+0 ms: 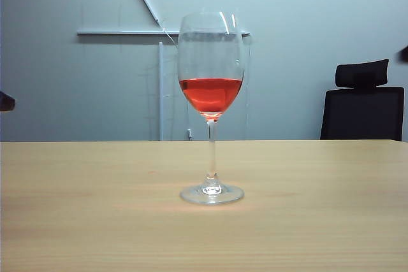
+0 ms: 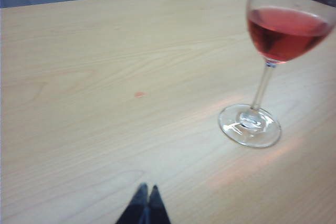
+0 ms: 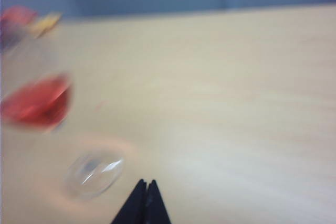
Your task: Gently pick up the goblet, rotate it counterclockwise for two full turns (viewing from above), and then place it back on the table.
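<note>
While it stands upright on its round foot near the middle of the table [image 1: 76,221], the goblet [image 1: 211,81] has nothing touching it. Its bowl holds red liquid to roughly a third of its height, and a thin clear stem runs straight down to the foot, which sits flat on the light wood-grain top.

From the left wrist view, the left gripper [image 2: 146,188] shows as two dark fingertips pressed together with no gap between them, holding nothing. It hangs above bare tabletop, well apart from the goblet [image 2: 273,66], with the glass off to one side of where it points. A small reddish spot [image 2: 139,94] marks the wood beyond the fingertips.

From the right wrist view, which is blurred, the right gripper [image 3: 146,183] likewise has its two dark tips closed against each other and empty. The goblet [image 3: 47,114] appears smeared at the edge of that picture, its foot nearer the tips than the bowl, but not touching them.

Behind the table, a black office chair [image 1: 363,103] stands by a pale wall. At the left and right edges of the exterior view small dark shapes poke in, too little to identify.
</note>
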Action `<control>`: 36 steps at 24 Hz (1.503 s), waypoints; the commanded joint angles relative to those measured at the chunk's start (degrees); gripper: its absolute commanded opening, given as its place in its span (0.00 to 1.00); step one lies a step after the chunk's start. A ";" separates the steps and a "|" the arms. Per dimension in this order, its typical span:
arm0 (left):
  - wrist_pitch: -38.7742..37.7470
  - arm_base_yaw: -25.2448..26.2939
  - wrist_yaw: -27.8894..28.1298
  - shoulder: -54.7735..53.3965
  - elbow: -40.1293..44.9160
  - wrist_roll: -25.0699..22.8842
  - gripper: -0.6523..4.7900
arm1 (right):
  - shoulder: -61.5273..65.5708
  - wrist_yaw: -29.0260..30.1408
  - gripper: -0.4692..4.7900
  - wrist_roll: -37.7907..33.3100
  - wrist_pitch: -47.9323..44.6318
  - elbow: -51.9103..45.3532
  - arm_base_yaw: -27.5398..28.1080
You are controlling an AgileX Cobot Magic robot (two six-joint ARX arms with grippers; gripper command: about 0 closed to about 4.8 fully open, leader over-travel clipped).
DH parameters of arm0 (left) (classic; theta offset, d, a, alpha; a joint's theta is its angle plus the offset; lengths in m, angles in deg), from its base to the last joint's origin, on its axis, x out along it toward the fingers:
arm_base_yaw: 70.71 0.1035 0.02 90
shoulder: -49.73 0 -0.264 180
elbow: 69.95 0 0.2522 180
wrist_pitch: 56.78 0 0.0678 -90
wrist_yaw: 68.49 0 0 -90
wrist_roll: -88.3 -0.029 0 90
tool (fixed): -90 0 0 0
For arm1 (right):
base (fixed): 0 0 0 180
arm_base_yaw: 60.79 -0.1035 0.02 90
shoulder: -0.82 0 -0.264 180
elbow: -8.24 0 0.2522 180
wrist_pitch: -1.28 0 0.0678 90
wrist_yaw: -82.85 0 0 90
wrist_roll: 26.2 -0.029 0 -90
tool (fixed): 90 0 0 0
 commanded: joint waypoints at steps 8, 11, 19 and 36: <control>0.09 -0.55 0.04 -0.02 -0.24 -0.07 0.11 | 40.98 -4.22 0.57 10.75 -41.70 1.55 -19.23; 0.11 -0.55 0.04 -0.02 -0.24 -0.07 0.11 | 54.27 0.94 0.57 11.41 -56.24 2.75 -19.23; 0.11 -0.55 0.04 -0.02 -0.24 -0.07 0.11 | 79.06 5.88 0.60 10.91 -75.63 9.09 -19.23; 0.11 -0.55 0.04 0.02 -0.24 -0.07 0.11 | 82.03 7.04 0.59 10.49 -71.14 16.59 -19.50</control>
